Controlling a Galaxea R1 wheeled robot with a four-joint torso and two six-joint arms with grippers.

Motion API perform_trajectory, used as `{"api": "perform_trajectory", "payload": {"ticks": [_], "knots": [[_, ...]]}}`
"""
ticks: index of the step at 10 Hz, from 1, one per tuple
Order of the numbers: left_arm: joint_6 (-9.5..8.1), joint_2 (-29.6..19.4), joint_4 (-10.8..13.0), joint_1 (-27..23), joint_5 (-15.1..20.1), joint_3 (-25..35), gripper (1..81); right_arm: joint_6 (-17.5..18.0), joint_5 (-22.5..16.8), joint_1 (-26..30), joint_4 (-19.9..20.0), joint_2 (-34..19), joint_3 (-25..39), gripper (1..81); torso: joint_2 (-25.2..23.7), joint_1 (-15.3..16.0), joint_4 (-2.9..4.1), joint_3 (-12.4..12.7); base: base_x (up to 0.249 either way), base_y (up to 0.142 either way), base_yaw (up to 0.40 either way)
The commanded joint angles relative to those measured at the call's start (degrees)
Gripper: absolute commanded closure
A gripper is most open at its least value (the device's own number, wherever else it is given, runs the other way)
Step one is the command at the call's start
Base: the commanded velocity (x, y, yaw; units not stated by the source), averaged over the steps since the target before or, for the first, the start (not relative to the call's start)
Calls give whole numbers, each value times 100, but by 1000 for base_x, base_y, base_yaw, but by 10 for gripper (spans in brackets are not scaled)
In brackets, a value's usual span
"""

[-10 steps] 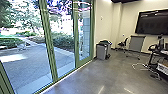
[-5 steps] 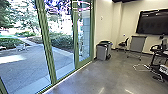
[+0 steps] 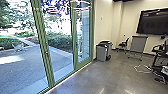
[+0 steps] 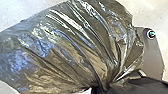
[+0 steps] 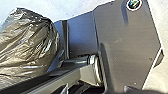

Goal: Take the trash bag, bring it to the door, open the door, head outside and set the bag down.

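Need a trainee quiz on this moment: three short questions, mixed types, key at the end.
1. True or false: the trash bag shows in both wrist views.
2. Multiple choice: what colour is the frame around the glass panels? a) red b) green c) white
3. Short answer: does the grey bin stand in the room or out on the paved yard?

Key: 1 true; 2 b; 3 in the room.
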Motion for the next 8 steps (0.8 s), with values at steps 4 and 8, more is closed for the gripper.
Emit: {"api": "perform_trajectory", "payload": {"ticks": [4,8], "knots": [[32,41,52,-343,303,-1,811,-10,-329,280,-53,34,22,10,0,-2,0,0,173,-84,0],[32,32,70,-343,294,-1,811,-10,-329,272,-44,25,13,10,0,-2,0,0,175,-84,0]]}}
